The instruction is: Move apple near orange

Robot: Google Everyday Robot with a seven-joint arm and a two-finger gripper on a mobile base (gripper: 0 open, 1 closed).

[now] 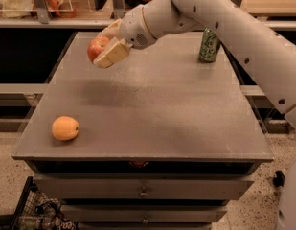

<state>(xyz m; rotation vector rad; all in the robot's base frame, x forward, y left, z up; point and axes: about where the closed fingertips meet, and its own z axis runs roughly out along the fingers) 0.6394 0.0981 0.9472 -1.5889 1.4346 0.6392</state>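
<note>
Holding apple (94, 47) clamped in gripper (102, 51), up above far left of table (166, 114). Well apart from orange (65, 128) at front-left edge.

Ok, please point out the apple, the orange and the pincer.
apple (95, 48): camera view, its visible red skin.
orange (65, 128): camera view, its middle.
pincer (105, 44): camera view, between its fingertips, above the table's (162, 109) far left.

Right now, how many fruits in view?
2. The apple is in the gripper above the table's far left; the orange lies near its front-left corner. The shelf behind may hide more.
</note>
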